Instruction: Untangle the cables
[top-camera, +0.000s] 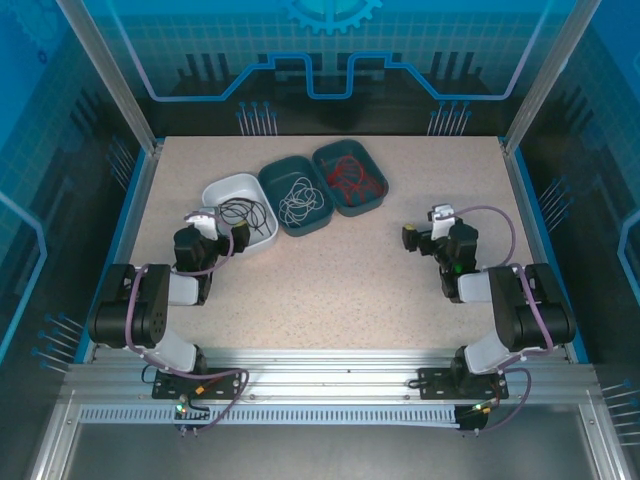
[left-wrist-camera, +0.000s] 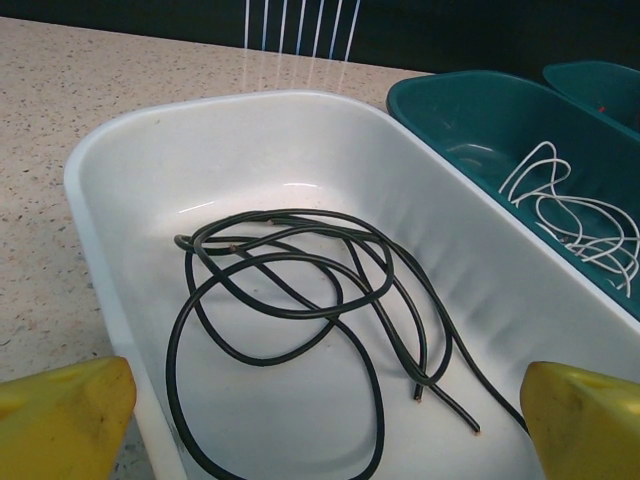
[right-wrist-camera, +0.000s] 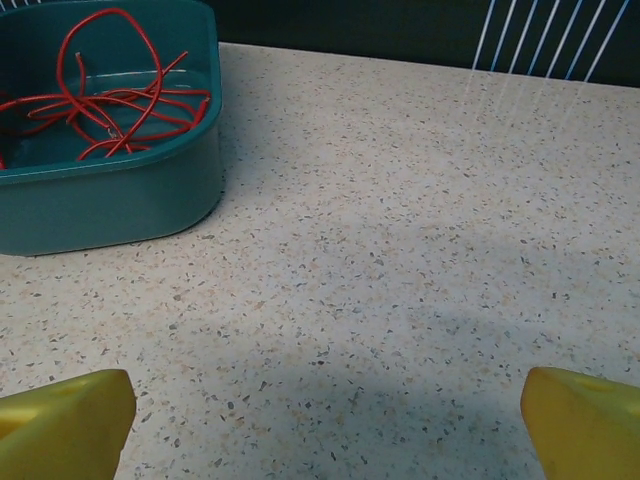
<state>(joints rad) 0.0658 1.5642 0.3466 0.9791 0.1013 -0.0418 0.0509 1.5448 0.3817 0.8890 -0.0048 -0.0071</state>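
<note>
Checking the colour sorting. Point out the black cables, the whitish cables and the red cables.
black cables (left-wrist-camera: 285, 215), left wrist view, top arc of the coil.
whitish cables (top-camera: 298, 203), top external view, middle of the bundle.
red cables (right-wrist-camera: 120, 100), right wrist view, where strands cross.

3 trays, 3 cable bundles, 2 claws (L+R)
</note>
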